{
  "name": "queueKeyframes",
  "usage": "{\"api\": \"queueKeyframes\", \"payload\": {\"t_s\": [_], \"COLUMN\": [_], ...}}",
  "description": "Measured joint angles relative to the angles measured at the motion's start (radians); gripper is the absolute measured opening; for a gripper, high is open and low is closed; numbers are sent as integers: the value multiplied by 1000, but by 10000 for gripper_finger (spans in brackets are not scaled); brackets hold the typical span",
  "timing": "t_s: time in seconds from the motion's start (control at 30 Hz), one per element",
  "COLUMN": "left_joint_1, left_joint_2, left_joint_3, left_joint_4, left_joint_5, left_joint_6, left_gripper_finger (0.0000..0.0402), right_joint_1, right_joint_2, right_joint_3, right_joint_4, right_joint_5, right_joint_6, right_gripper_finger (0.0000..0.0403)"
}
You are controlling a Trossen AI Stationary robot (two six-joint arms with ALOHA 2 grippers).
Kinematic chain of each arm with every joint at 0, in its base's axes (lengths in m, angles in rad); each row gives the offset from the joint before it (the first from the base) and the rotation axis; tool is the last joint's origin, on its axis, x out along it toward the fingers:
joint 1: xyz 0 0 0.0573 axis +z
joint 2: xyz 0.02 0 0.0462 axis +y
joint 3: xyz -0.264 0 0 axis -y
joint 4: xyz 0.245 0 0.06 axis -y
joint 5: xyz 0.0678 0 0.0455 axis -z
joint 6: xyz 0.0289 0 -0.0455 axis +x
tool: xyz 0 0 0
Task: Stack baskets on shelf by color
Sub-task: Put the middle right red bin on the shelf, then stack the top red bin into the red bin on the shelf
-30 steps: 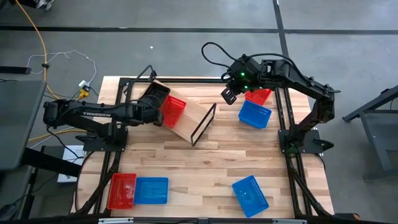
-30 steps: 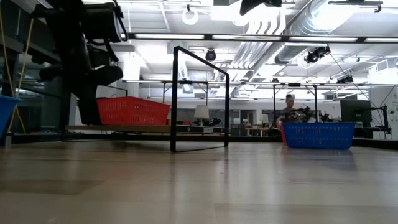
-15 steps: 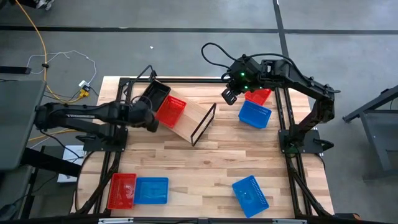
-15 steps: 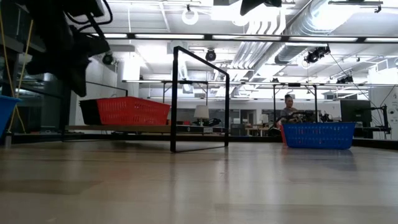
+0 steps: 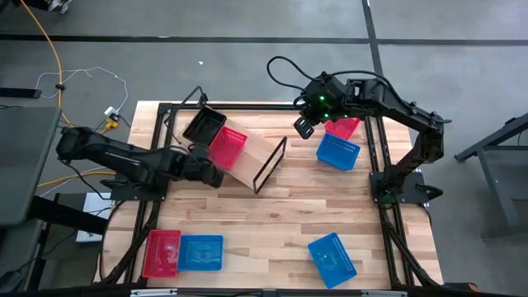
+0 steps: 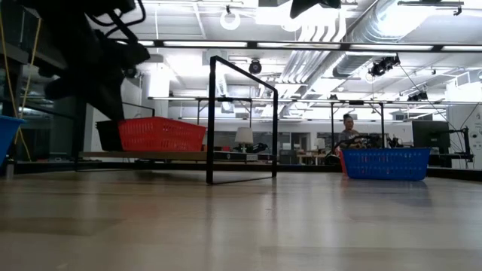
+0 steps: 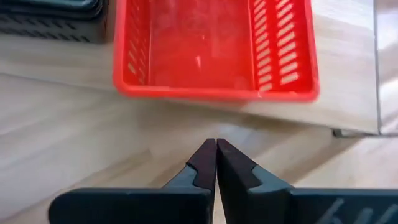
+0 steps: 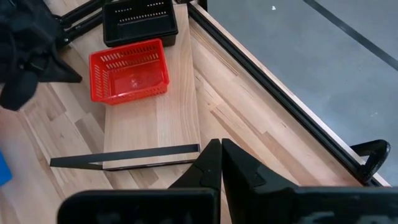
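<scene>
High view: I count one red basket (image 5: 228, 146) and one black basket (image 5: 204, 126) on the shelf (image 5: 254, 154); five wait on the worktop (image 5: 264, 223). Left tool (image 5: 211, 175) and right tool (image 5: 303, 126) are pressed together, empty.

Left gripper (image 5: 211, 175) pulled back off shelf (image 5: 262, 149); earlier over red basket (image 5: 227, 147), now above bare tabletop (image 5: 272, 223) just beside shelf's near edge, fingers (image 7: 205, 163) pressed together, empty; left arm swung from lying level across table's left side to angling down toward front; red basket uncovered on shelf; black basket (image 5: 204, 126) behind it now in plain sight.
</scene>
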Motion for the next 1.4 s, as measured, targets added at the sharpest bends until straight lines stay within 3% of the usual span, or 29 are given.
{"api": "queueKeyframes", "payload": {"t_s": [0.2,0.43,0.7,0.87,1.03,1.13,1.23,1.4], "left_joint_1": [30,93,154,140,104,76,47,0], "left_joint_2": [76,67,54,-31,-180,-268,-350,-432], "left_joint_3": [0,0,6,55,117,127,127,127], "left_joint_4": [9,14,19,21,68,176,280,366], "left_joint_5": [-46,-117,-80,-2,-13,-20,-20,-21], "left_joint_6": [-8,2,66,193,315,426,512,620], "left_gripper_finger": [0,0,0,0,0,0,0,0], "right_joint_1": [0,0,0,0,-16,-55,-101,-222], "right_joint_2": [0,0,0,0,-5,-46,-98,-176], "right_joint_3": [0,0,0,0,-8,-94,-275,-575], "right_joint_4": [1,2,-18,-216,-295,-237,-178,89], "right_joint_5": [0,-1,-3,21,74,33,22,10], "right_joint_6": [0,0,0,-22,16,21,50,82], "right_gripper_finger": [0,0,0,0,0,0,0,1]}}
